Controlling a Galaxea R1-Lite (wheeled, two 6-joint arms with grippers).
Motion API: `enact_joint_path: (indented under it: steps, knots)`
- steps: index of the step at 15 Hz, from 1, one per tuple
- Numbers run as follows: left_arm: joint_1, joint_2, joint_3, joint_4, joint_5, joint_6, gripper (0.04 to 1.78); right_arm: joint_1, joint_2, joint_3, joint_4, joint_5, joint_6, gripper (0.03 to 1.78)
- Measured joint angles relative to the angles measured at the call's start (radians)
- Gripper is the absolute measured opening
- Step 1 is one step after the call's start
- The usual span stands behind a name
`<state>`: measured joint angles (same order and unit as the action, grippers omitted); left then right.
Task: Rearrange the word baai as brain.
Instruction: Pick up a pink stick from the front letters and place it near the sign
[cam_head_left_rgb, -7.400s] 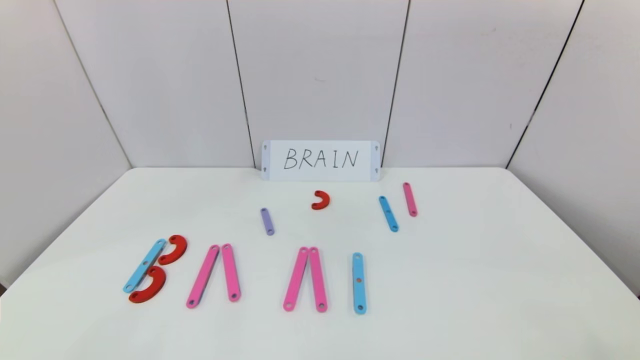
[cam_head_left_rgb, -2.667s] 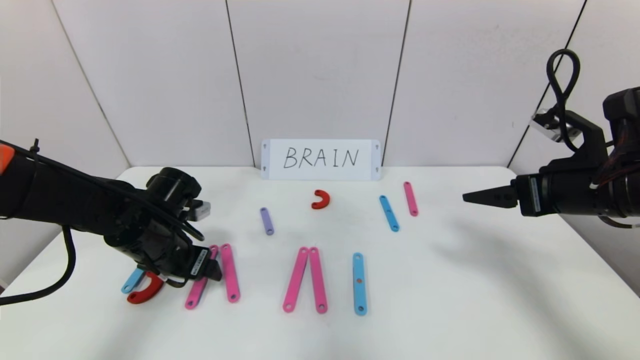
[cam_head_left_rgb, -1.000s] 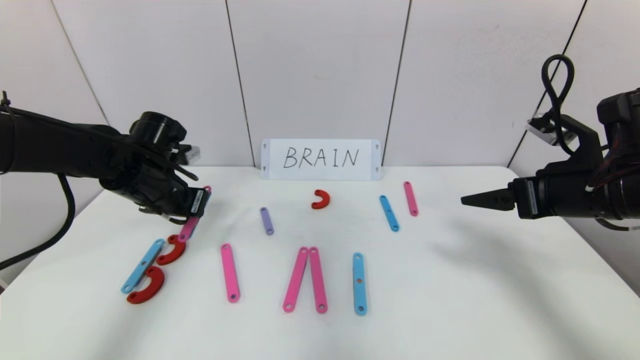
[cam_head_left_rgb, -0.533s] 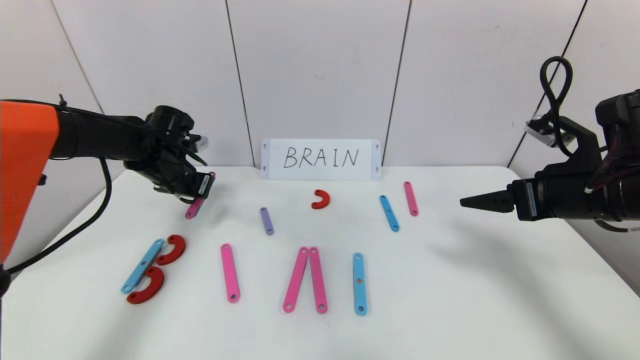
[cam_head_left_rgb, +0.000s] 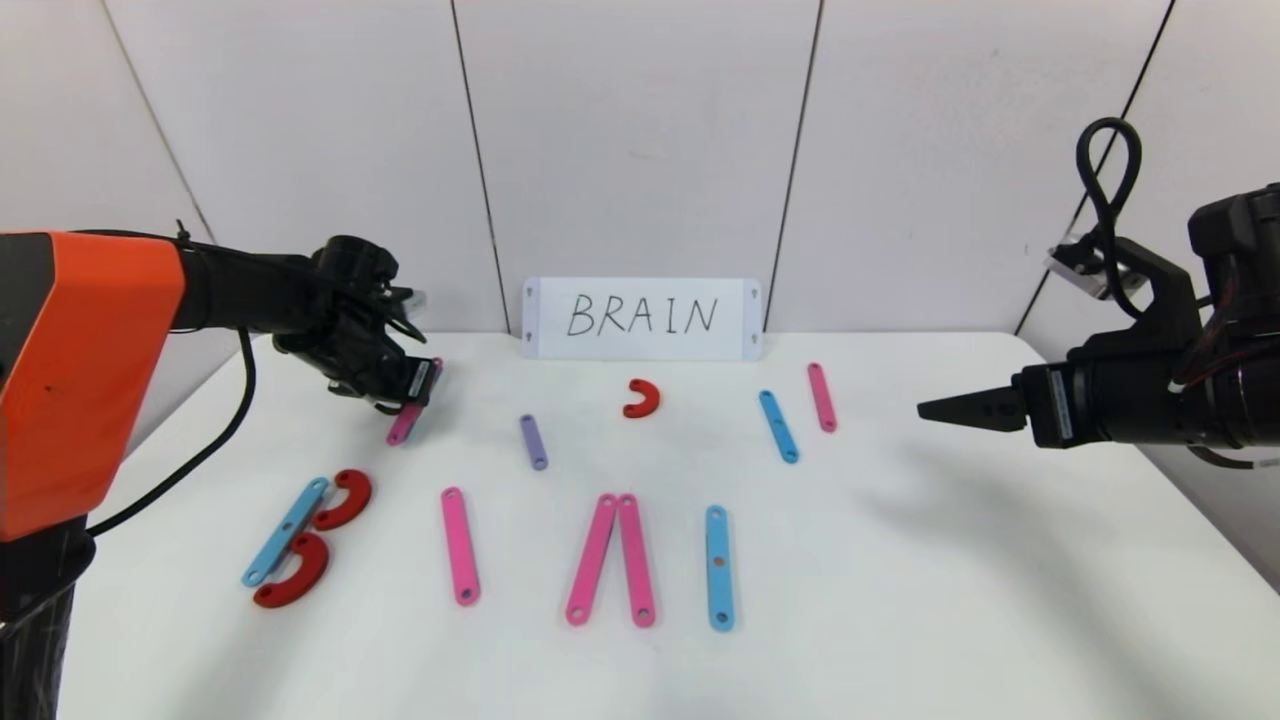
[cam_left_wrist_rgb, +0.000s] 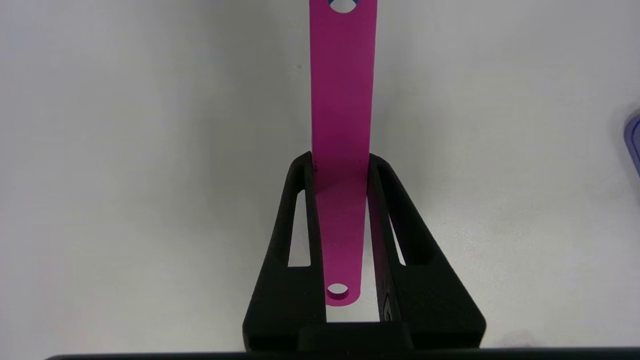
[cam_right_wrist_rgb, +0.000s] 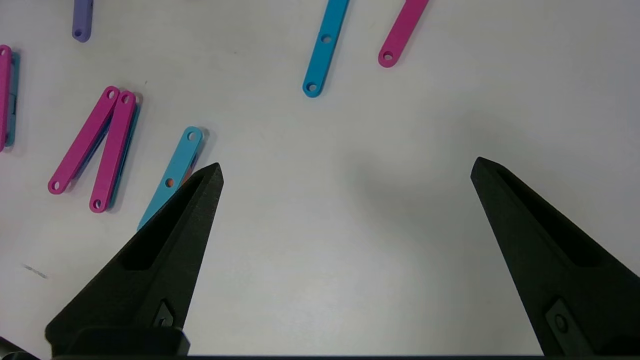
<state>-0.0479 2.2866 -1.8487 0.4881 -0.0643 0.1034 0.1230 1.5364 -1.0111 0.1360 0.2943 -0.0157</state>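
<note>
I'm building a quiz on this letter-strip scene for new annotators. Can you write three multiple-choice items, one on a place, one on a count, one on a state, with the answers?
1. Where does the white card stand?
A. at the table's far edge, against the wall
B. at the near edge
C. under the right arm

2. How many red half-rings lie on the table?
A. one
B. three
C. five

3. What is the left end effector doing?
A. hanging open over bare table
B. gripping a pink strip
C. gripping a blue strip

Answers:
1 A: in the head view the card leans on the wall behind all the strips.
2 B: two sit by the blue strip at near left, one lies below the card.
3 B: the left wrist view shows the pink strip between its fingers; the right end effector is open and holds nothing.
</note>
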Motion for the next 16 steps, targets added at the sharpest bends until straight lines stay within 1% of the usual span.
enact_joint_path:
  steps: [9,11,13,14,16]
  knots:
    - [0.0,0.022,-0.005,-0.002,0.003,-0.004,0.3,0.003,-0.004,0.006,0.0,0.0,-0.001,1.74]
    - [-0.001,0.018,-0.007,-0.005,0.004,-0.004,0.37,0.003,-0.005,0.009,0.0,0.0,-0.002,1.74]
    - [-0.001,0.016,-0.007,-0.002,0.003,-0.005,0.54,0.003,-0.005,0.009,0.0,0.0,-0.002,1.74]
    - [-0.001,0.016,-0.007,-0.003,0.003,-0.006,0.66,0.003,-0.005,0.011,0.0,0.0,-0.002,1.74]
    - [-0.001,0.016,-0.007,-0.004,0.004,-0.006,0.98,0.003,-0.005,0.011,0.0,0.0,-0.002,1.74]
